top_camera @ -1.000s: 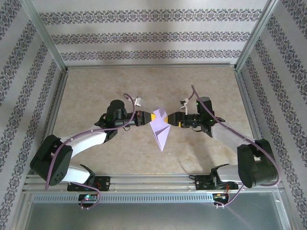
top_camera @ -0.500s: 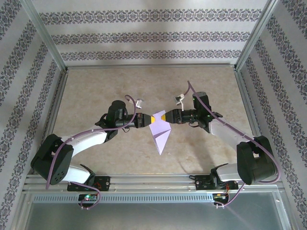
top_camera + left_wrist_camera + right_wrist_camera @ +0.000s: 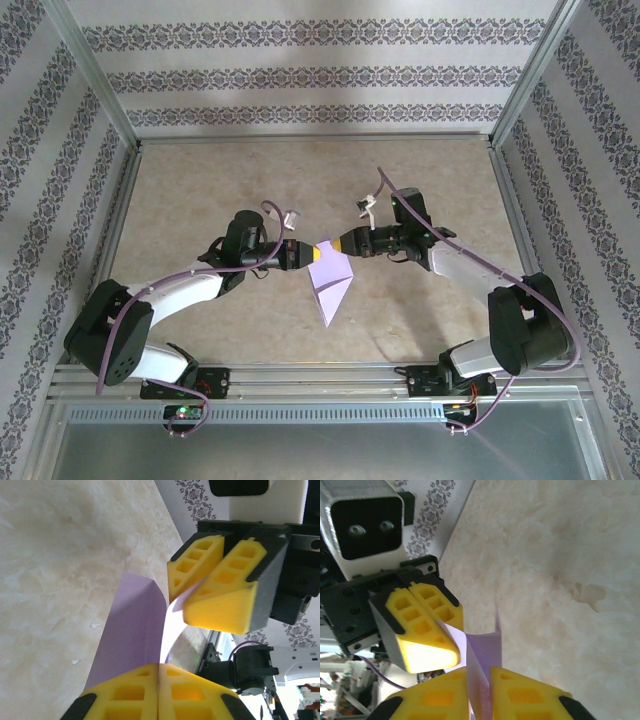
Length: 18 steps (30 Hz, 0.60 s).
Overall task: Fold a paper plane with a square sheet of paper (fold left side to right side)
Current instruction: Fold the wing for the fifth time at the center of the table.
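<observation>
The paper plane (image 3: pixel 331 286) sits at the centre of the top view, a lavender dart with its wide end toward the top of the frame and its point toward the bottom. It is being pinched at the wide end from both sides: the left jaws are closed on its left part and the right jaws are about to close on its right flap, the two pairs nearly meeting. It looks feather-light, thin and limp, so it would likely sag, twist or tear if the arms pulled apart, and it could slip from a loose pinch. The best hold is probably on an edge close to a crease, where it is stiffest. How many layers each pair takes in is hidden behind the yellow pads (image 3: pixel 215 597). Whether the point rests on the bench (image 3: pixel 200 190) or floats above it cannot be told.
</observation>
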Tool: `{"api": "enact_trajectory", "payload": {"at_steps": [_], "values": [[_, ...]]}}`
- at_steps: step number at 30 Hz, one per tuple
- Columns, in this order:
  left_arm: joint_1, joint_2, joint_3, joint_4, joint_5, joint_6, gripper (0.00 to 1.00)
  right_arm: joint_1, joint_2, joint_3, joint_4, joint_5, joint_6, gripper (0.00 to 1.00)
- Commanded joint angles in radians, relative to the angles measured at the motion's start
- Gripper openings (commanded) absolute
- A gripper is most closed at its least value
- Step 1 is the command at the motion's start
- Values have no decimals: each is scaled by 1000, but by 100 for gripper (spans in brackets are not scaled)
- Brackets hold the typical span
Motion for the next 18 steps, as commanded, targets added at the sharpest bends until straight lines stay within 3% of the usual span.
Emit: {"api": "enact_trajectory", "payload": {"at_steps": [1, 4, 7, 12, 18], "values": [[9, -3, 25, -64, -37, 51, 20, 17, 31, 28, -13, 40, -27, 5], [19, -26, 20, -134, -107, 77, 37, 28, 75, 28, -4, 78, -22, 0], [32, -69, 16, -236, -214, 114, 45, 32, 141, 28, 14, 126, 0, 0], [23, -170, 66, -484, -394, 215, 42, 22, 227, 55, -5, 222, 58, 0], [-112, -257, 136, -685, -573, 304, 40, -4, 221, 111, -117, 301, 187, 0]]}}
